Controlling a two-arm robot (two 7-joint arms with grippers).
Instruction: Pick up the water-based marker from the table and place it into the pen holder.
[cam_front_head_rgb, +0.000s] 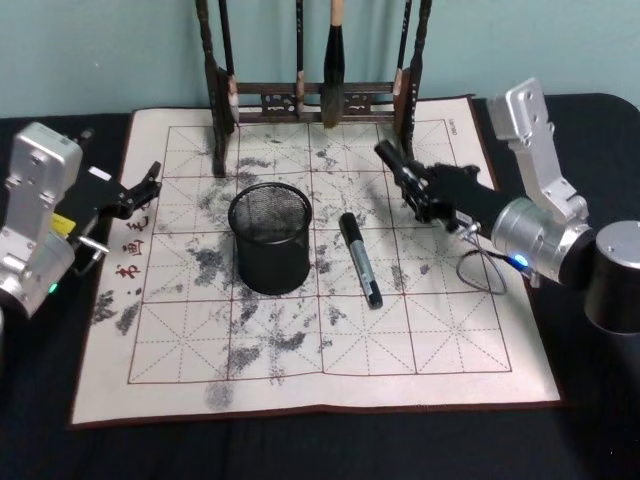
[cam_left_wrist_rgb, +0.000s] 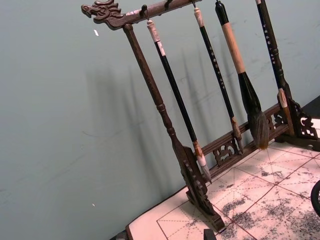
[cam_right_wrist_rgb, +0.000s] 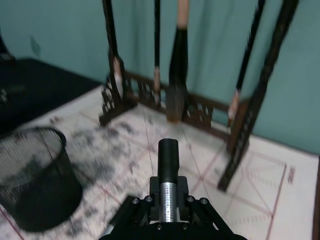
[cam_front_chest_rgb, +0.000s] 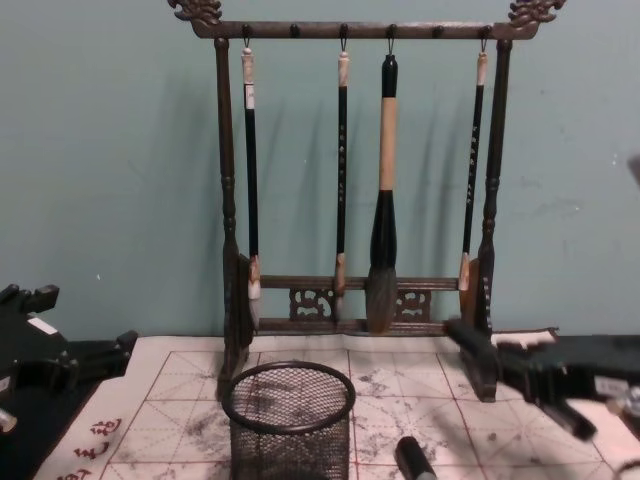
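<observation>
On the inked grid mat (cam_front_head_rgb: 440, 350), nearest me, the water-based marker (cam_front_head_rgb: 360, 260) lies flat, just right of the pen holder (cam_front_head_rgb: 270, 238) and apart from it. The holder stands upright; I see only mesh inside. The chest view cuts the marker to one dark end. Beyond the marker, the right gripper (cam_front_head_rgb: 400, 180) hovers, fingers closed, grasping another marker. The left gripper (cam_front_head_rgb: 143, 185) is at the mat's left edge; released or clenched, I cannot tell. Farthest back is the brush rack (cam_front_head_rgb: 300, 100), with four brushes (cam_front_chest_rgb: 385, 150) hanging.
</observation>
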